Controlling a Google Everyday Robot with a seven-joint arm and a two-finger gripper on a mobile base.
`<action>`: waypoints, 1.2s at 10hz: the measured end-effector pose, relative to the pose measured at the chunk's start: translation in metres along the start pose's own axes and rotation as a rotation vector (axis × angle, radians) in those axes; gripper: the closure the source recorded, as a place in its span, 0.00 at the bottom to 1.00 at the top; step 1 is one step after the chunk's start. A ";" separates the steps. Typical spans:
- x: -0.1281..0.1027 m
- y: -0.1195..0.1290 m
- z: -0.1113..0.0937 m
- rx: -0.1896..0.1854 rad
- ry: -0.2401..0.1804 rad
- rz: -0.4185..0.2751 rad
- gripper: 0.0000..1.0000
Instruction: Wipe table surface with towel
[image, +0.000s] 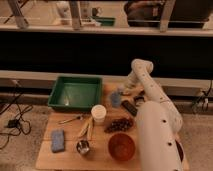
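Looking on, I see the pincer (121, 93) closed tight over the counter (97, 159), the bluish towel (115, 99) just beneath it, probably soft and light, best pinched at a bunched fold.

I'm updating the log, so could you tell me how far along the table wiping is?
Done: the bluish towel seems picked up. In hand: the shut gripper holds it on the table surface beside the green bin. Left: wiping around the cup and bowl.

Arm (156, 131) hides right of table surface (67, 156); claw (125, 93) at towel (115, 99) blurred.
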 end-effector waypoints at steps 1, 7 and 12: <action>0.000 0.003 -0.003 0.003 -0.004 -0.004 1.00; 0.015 0.020 -0.021 0.003 0.047 0.016 1.00; 0.034 0.010 -0.021 -0.006 0.141 0.069 1.00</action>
